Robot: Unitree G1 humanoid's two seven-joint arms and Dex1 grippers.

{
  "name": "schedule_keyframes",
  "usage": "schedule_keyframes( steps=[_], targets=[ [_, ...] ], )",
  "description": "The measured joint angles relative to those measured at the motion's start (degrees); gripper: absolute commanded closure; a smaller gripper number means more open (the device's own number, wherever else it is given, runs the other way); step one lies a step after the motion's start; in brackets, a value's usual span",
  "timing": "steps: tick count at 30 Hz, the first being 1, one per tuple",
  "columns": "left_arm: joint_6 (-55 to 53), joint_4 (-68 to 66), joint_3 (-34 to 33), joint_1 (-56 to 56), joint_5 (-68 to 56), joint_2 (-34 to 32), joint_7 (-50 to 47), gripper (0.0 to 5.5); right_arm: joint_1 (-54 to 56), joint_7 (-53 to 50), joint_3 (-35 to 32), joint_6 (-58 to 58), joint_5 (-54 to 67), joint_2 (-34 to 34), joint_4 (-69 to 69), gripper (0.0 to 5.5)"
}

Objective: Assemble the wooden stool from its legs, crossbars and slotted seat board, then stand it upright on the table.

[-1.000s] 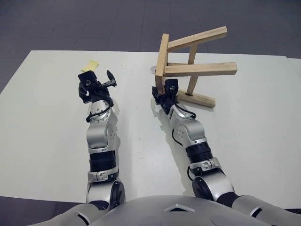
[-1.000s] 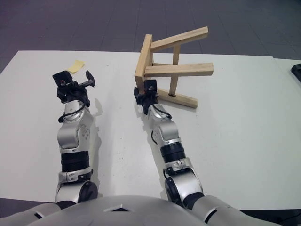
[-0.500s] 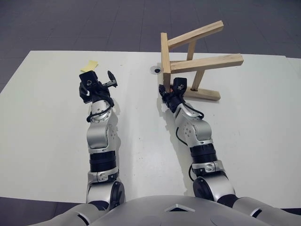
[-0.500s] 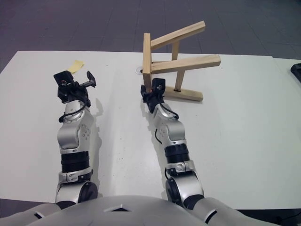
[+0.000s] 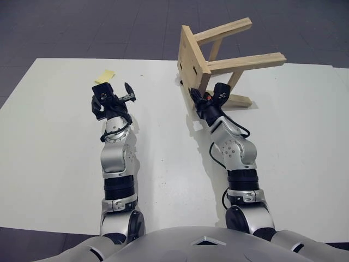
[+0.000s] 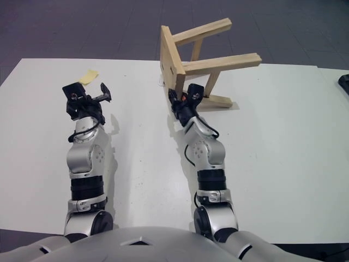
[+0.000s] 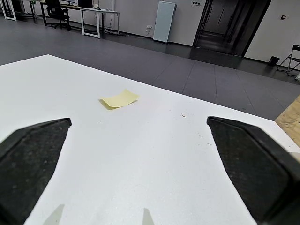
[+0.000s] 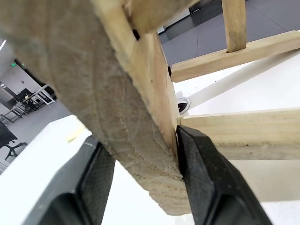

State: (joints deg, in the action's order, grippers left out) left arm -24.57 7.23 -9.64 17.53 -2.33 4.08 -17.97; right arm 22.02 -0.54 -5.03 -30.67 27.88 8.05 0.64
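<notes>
This looks like a big office or a lab room. The floor (image 5: 82, 27) is dark grey, with large square tiles and lots of open space. A wide white table (image 5: 49, 164) stands in it. Far off by the wall there are desks (image 7: 99, 16) with thin legs and a black office chair (image 7: 60, 8). A tall white cabinet (image 7: 165, 21) stands against the wall, next to a dark doorway (image 7: 229, 21). A yellow sticky note (image 7: 120, 99) lies near the table's far edge, on the left side.
</notes>
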Motion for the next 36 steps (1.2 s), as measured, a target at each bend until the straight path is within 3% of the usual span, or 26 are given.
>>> schedule_keyframes(
  steps=[6, 11, 21, 26, 33, 36],
  targets=[
    [0.0, 0.0, 0.0, 0.0, 0.0, -0.3, 0.1, 0.1, -0.8, -8.8, -6.3, -8.7, 15.8, 0.0, -12.7, 3.5],
    [0.0, 0.0, -0.1, 0.0, 0.0, -0.3, 0.1, 0.1, -1.3, -21.5, -10.4, -9.1, 32.8, 0.0, -19.9, 3.5],
    [-1.8, 1.4, -1.4, 3.2, -0.2, -0.3, -0.3, 0.1, -0.6, -44.3, -16.4, 14.3, 62.4, -0.5, -28.2, 3.52],
    [-3.9, 3.8, -2.2, 5.0, -1.3, -0.2, -0.4, 0.1, -0.5, -53.4, -18.1, 24.3, 66.7, -0.6, -30.2, 3.96],
    [-5.9, 6.7, -2.8, 4.8, -1.4, 0.9, -1.7, 0.1, -1.9, -58.0, -17.4, 26.9, 67.2, -1.1, -34.2, 3.97],
    [-6.0, 7.0, -2.8, 4.4, -1.4, 1.8, -1.9, 0.1, -3.0, -58.5, -16.7, 26.4, 67.7, -1.8, -35.0, 3.29]
  ],
)
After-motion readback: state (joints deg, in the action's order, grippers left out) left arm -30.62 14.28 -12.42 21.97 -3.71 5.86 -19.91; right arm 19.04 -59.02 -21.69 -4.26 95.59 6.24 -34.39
